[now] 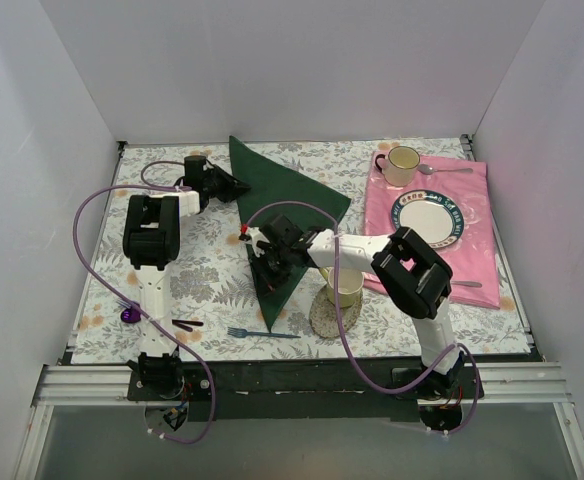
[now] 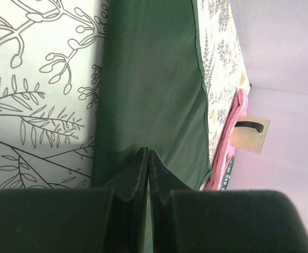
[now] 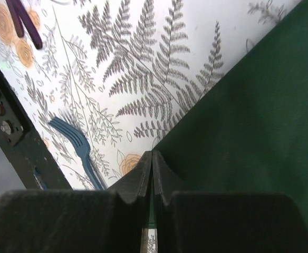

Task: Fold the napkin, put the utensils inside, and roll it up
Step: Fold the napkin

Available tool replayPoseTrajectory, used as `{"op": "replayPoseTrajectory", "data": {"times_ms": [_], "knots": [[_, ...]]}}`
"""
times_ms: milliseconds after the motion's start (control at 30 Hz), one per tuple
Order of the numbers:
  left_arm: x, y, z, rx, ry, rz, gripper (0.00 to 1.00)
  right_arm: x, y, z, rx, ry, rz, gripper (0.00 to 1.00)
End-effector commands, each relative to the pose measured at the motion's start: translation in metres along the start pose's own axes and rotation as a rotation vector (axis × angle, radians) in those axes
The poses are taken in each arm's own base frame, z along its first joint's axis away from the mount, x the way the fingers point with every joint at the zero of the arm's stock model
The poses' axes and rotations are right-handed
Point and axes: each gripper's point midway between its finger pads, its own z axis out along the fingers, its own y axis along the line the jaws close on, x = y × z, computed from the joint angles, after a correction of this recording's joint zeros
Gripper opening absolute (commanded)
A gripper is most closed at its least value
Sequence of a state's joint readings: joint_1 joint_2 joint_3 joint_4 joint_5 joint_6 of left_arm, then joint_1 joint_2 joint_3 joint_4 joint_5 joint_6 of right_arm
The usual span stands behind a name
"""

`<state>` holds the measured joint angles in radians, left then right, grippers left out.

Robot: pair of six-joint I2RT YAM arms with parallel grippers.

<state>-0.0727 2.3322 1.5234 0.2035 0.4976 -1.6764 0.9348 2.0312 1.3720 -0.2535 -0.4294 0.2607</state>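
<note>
Table [image 1: 202, 270]: flower-printed cover; everything lies on it.
Pink cloth [image 1: 472, 250]: far right, bearing a plate [image 1: 459, 226], well apart from the work.
Napkin [image 1: 292, 185]: dark green, a long triangle in mid-table, wide end toward the back, point toward the near edge. It is flat, not yet rolled, and nothing lies inside it.
Left gripper [image 2: 147, 158]: fingers pressed together, pinching the napkin's left edge at the back end.
Right gripper [image 3: 152, 158]: fingers together right at the napkin's edge near the narrow end; it looks clamped on the cloth.
Cup [image 1: 342, 287]: under the right forearm, just beside the napkin.
Fork [image 1: 262, 333]: slate-blue, flat by the near edge, just beside the napkin's point, held by nothing.
Risk 1: the 2 grips sit at opposite ends, so unequal pulls could slip the soft cloth out of one pinch or skew the fold.
Risk 2: a low sweep of the right forearm could tip the cup.
Risk 3: a dragged napkin point could push the fork toward the table edge.
</note>
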Motion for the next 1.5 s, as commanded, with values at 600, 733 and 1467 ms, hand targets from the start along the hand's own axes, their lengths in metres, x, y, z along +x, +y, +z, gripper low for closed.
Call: {"op": "replayPoseTrajectory", "data": {"times_ms": [600,733,1467], "knots": [[-0.022,-0.004,-0.006,-0.065,-0.043,0.063,0.0,0.025,0.032,-0.026,0.029,0.024,-0.089,0.23],[-0.019,0.002,-0.004,-0.071,-0.034,0.055,0.0,0.049,0.03,-0.019,0.017,0.069,-0.078,0.23],[-0.055,0.055,-0.069,-0.313,-0.163,0.087,0.0,0.099,-0.006,-0.03,0.168,0.157,-0.128,0.22]]}}
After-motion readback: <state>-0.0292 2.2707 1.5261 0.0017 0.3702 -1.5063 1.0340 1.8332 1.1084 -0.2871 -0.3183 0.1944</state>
